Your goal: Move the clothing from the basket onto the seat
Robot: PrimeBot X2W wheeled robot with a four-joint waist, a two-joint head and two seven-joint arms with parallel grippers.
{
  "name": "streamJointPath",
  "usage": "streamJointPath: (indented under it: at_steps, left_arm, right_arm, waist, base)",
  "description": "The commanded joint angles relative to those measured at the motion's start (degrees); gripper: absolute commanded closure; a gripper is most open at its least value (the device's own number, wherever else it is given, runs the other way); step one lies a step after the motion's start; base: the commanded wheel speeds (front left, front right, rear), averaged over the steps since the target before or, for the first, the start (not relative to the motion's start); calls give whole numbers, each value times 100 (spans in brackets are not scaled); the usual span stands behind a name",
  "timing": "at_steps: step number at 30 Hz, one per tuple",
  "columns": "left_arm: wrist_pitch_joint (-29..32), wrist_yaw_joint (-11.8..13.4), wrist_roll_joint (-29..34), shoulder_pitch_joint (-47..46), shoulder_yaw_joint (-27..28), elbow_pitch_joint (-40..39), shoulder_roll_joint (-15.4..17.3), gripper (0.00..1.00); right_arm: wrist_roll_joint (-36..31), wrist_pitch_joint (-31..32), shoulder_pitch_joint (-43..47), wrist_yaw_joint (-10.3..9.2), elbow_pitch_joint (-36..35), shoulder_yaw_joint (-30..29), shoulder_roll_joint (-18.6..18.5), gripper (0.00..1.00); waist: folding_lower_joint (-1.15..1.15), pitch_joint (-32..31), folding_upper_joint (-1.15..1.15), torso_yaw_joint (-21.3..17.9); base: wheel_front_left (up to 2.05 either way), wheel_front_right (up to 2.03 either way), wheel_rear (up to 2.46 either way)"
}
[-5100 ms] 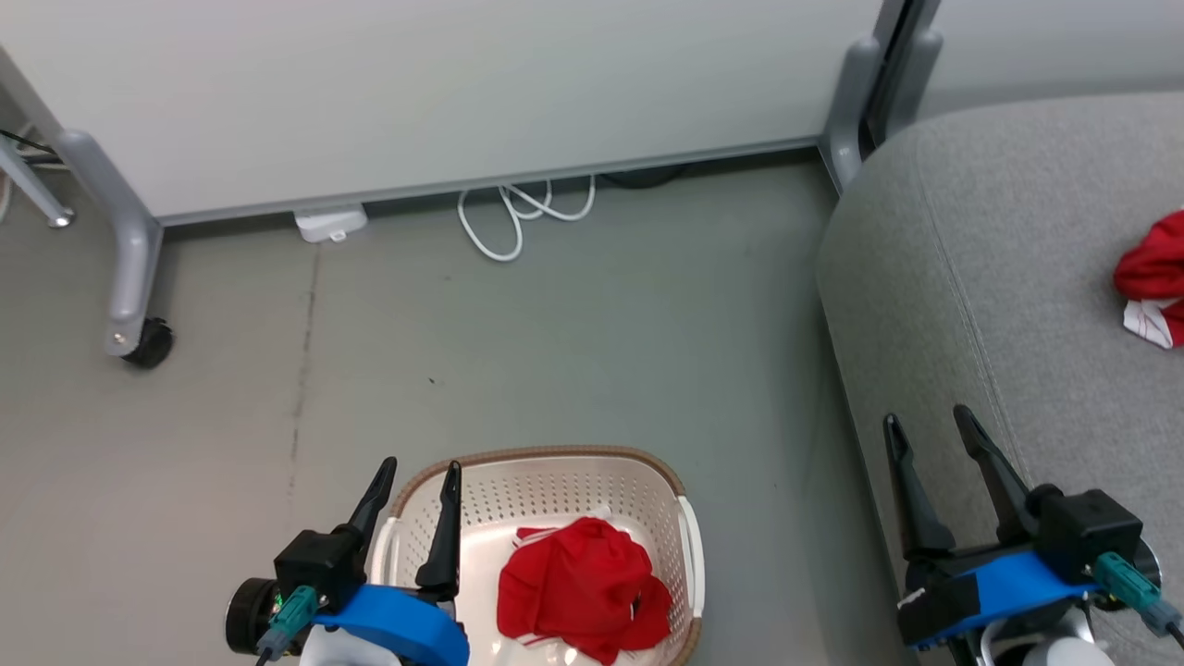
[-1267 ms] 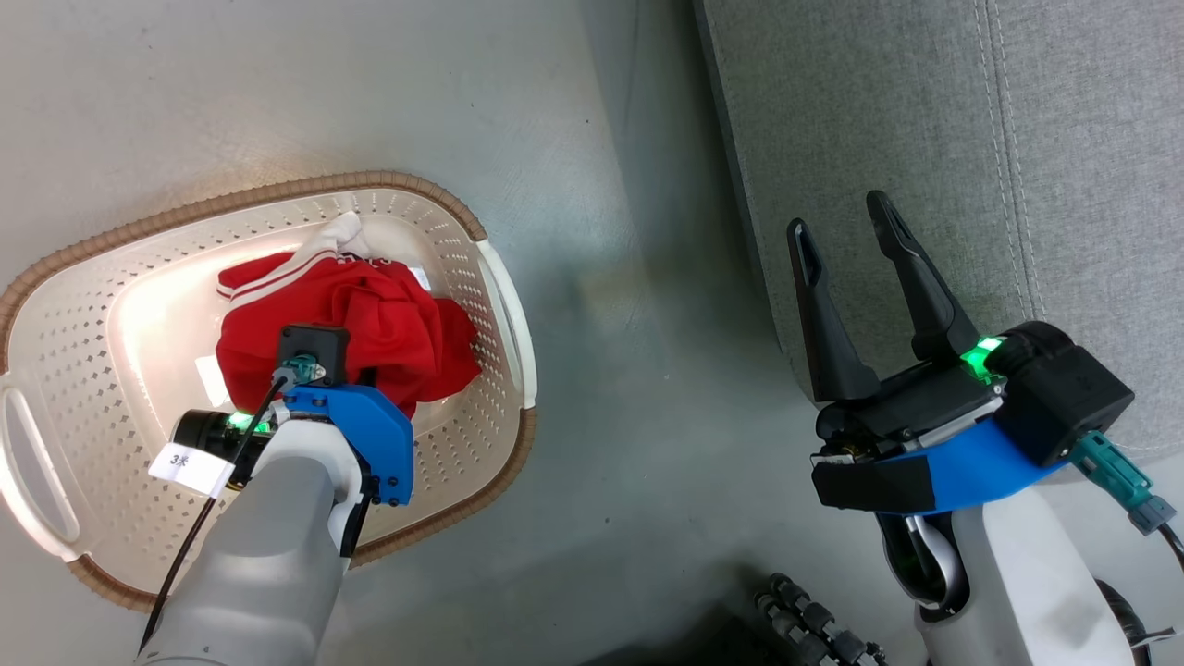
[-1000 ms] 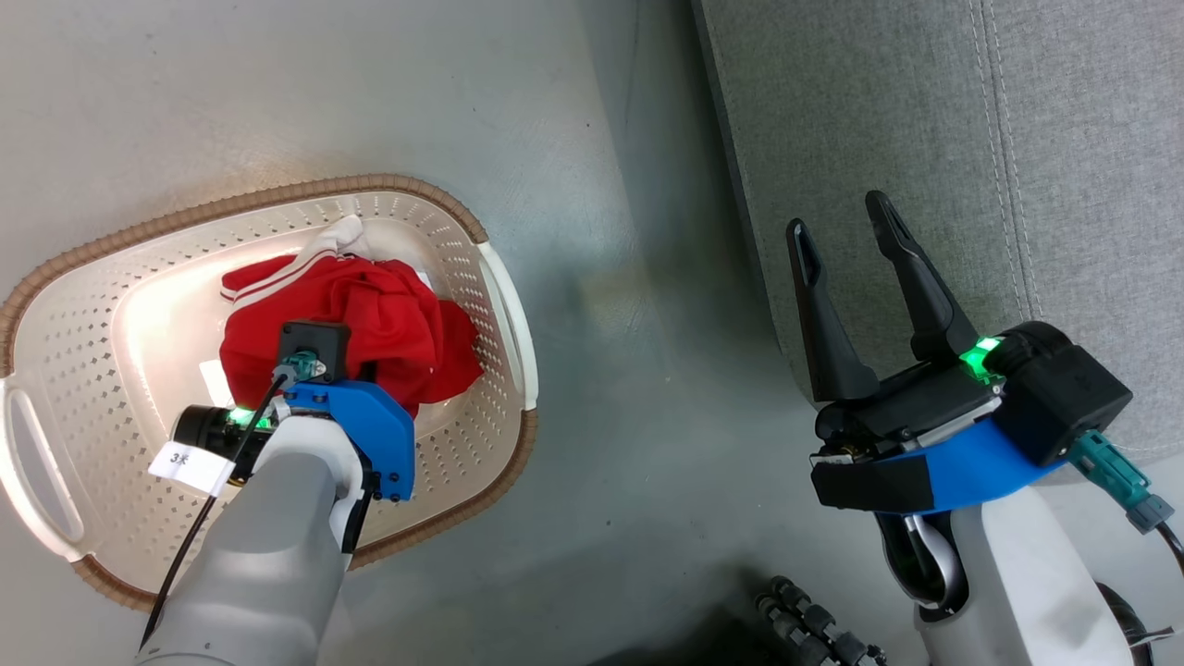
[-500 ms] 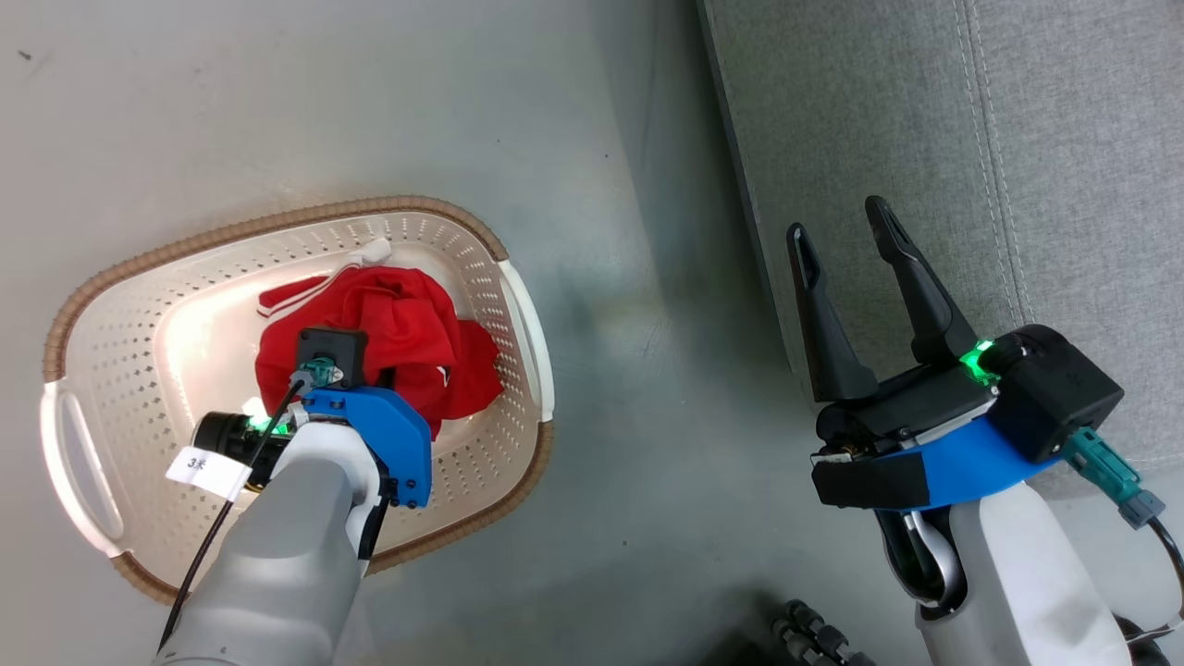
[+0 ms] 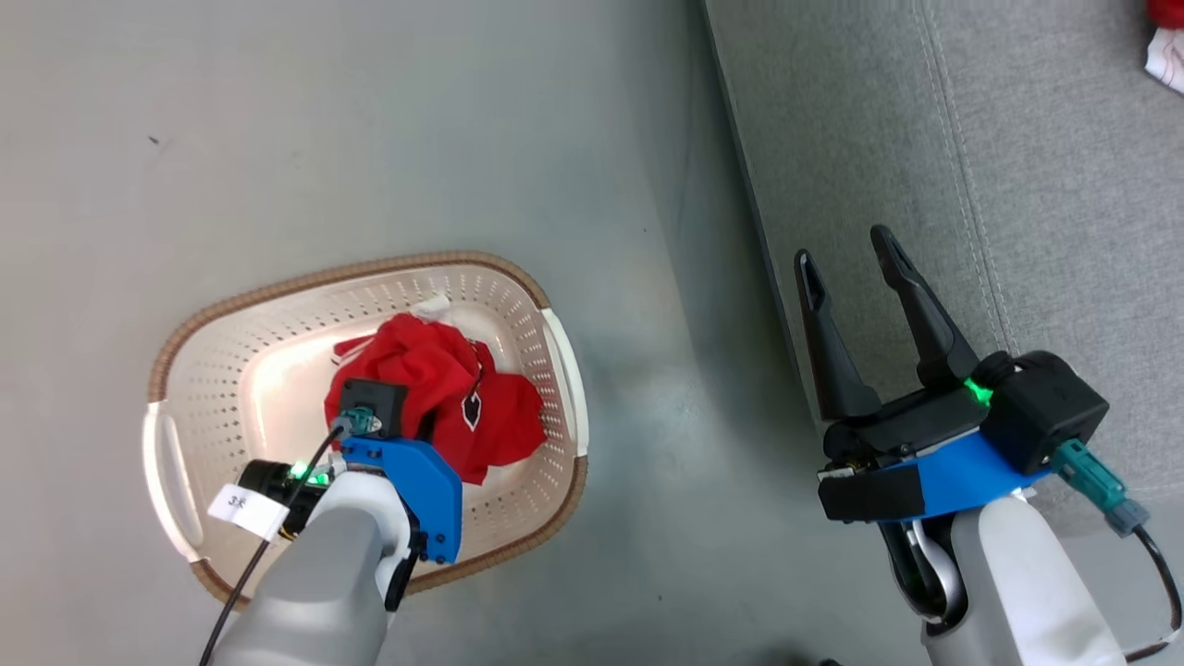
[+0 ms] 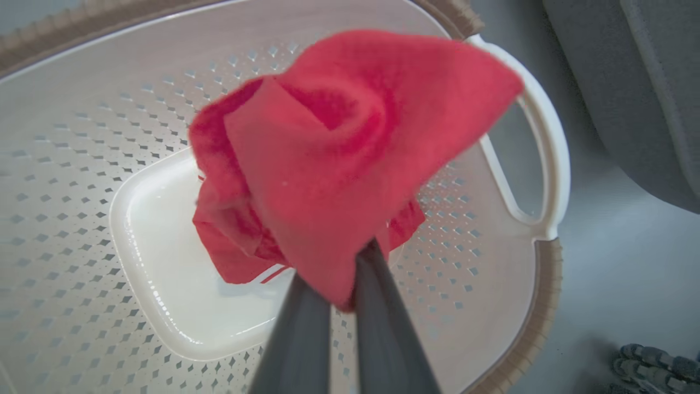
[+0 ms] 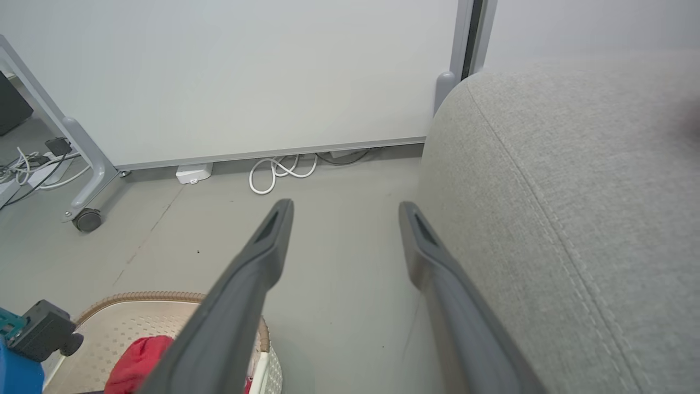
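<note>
Through the left wrist camera, my left gripper point(image 6: 342, 290) has its two long dark fingers pinched almost together on a fold of the soft bright red clothing point(image 6: 350, 148). The fabric bunches up over the fingertips and the rest hangs down toward the floor of the cream-white perforated plastic basket point(image 6: 65, 180). I judge the grip was taken on a top fold so that the whole garment trails up in one piece. I cannot tell whether its lowest edge is clear of the basket bottom.

From the head camera, the basket sits on the grey floor point(image 5: 370, 139), beside the large light grey upholstered seat point(image 5: 1017, 185) with a strip of floor between them. The red bundle, showing a black-and-white print, is inside the brown woven-look rim, under my left wrist. My right gripper point(image 5: 842, 248) hangs by the cushion's edge with its fingers spread wide and nothing in them. I take it to be parked out of the left arm's path. A second red and white garment point(image 5: 1167, 37) lies on the seat at the far corner.

The right wrist camera looks between those parted fingers at bare floor, a pale wheeled panel point(image 7: 246, 82) and a coiled white cable point(image 7: 279, 169). The seat curves up on one side.
</note>
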Motion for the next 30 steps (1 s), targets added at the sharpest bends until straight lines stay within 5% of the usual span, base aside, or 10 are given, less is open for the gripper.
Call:
streamJointPath:
  at_steps: [1,30]
  left_arm:
    - [-8,-33,-45,81,-47,-13,-15,100]
    - [75,-287,-932,1132,-1418,-1466,-53,100]
  right_arm:
    - [-30,13,108,3,26,-31,5,0]
    - [-130,505,1164,3,-6,-242,4,0]
  waist:
    - [0,-288,0,155]
    - [0,-2517,0,1072]
  base:
    - [0,0,0]
    - [0,0,0]
